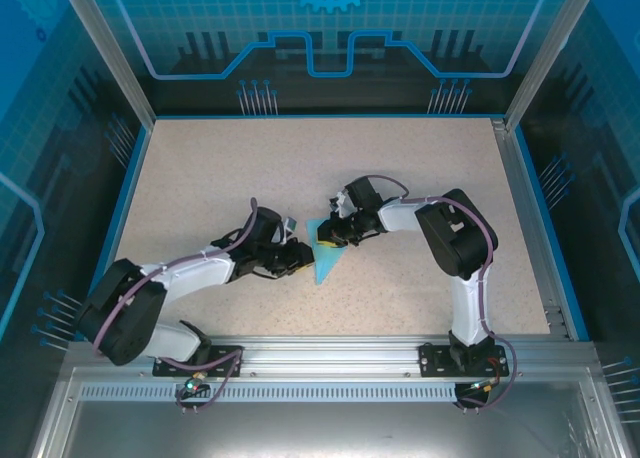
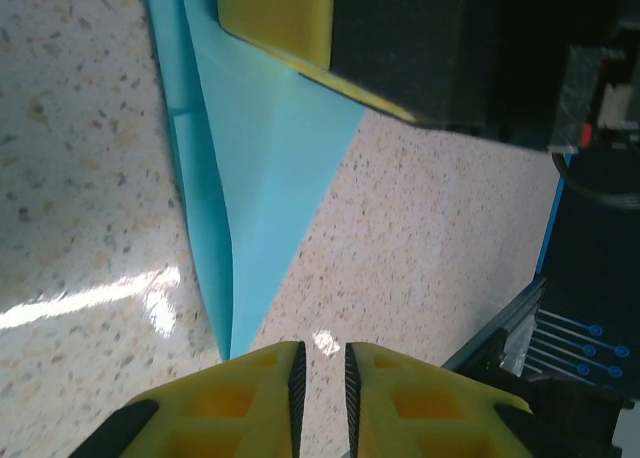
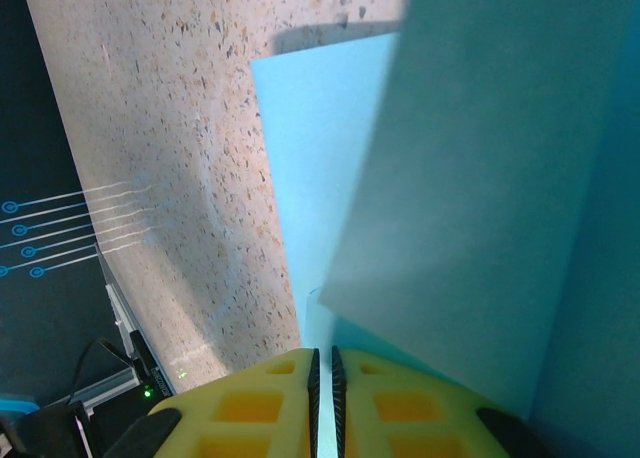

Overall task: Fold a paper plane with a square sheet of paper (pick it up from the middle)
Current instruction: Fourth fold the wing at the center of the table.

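While folded into a narrow pointed wedge, lying flat near the middle of the speckled table (image 1: 420,178): cyan paper (image 1: 326,261), tip toward the near edge, wide end away. Right gripper (image 3: 321,356) at the wide end, fingers pinched together on the paper, one flap raised beside them. Left gripper (image 2: 321,350) just beside the tip, fingers a slit apart, nothing between them.

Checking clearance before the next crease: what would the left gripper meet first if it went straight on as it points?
Probably the slanted edge of the folded light-blue paper dart, just ahead of the left gripper; height over the paper is unclear.
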Robot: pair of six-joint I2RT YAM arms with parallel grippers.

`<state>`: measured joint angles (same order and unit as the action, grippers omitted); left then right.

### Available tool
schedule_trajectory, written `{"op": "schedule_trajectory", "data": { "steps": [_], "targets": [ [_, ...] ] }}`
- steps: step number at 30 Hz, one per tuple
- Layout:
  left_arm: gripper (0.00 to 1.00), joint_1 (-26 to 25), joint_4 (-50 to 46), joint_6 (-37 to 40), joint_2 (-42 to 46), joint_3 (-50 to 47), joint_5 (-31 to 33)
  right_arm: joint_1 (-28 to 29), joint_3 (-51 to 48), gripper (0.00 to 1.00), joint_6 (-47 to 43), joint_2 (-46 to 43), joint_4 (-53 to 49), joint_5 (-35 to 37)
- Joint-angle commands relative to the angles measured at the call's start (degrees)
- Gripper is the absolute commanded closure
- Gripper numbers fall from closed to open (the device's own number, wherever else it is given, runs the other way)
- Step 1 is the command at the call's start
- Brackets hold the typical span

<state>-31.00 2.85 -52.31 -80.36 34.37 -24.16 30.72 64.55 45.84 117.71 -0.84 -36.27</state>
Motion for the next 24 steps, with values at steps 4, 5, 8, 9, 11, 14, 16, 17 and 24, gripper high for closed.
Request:
{"op": "schedule_trajectory", "data": {
  "steps": [4, 5, 8, 9, 11, 14, 16, 17, 24],
  "targets": [
    [0.79, -1.23, 6.11, -3.08, -6.40, 4.84, 0.96, 1.53, -3.59, 0.85, 1.58, 4.47, -5.47, 5.09],
    [0.79, -1.54, 6.72, -3.23, -7.45, 5.26, 0.92, 1.54, -3.65, 0.85, 1.70, 4.46, -5.39, 5.11],
    [0.80, -2.71, 7.65, -4.12, -10.59, 6.40, 1.51, 1.54, -3.82, 0.85, 1.96, 4.37, -5.05, 4.74],
    [0.80, -2.96, 7.76, -4.31, -11.25, 6.57, 2.12, 1.53, -3.81, 0.85, 1.93, 4.28, -4.95, 4.72],
    [0.81, -3.32, 7.85, -4.55, -12.38, 6.76, 3.30, 1.48, -3.82, 0.85, 1.84, 4.19, -5.12, 4.86],
    [0.83, -3.66, 7.10, -4.67, -14.04, 6.94, 5.03, 1.54, -3.90, 0.85, 1.83, 4.28, -5.00, 4.81],
    [0.84, -3.72, 6.18, -4.60, -15.09, 6.90, 6.41, 1.54, -3.98, 0.85, 1.88, 4.33, -4.96, 4.87],
    [0.85, -3.80, 5.95, -4.51, -15.58, 6.88, 6.70, 1.54, -4.00, 0.85, 1.84, 4.37, -4.96, 4.82],
    [0.93, -5.01, 2.88, -4.48, -18.60, 5.34, 8.91, 1.45, -3.72, 0.85, 2.17, 3.80, -4.70, 4.74]
  ]
}}
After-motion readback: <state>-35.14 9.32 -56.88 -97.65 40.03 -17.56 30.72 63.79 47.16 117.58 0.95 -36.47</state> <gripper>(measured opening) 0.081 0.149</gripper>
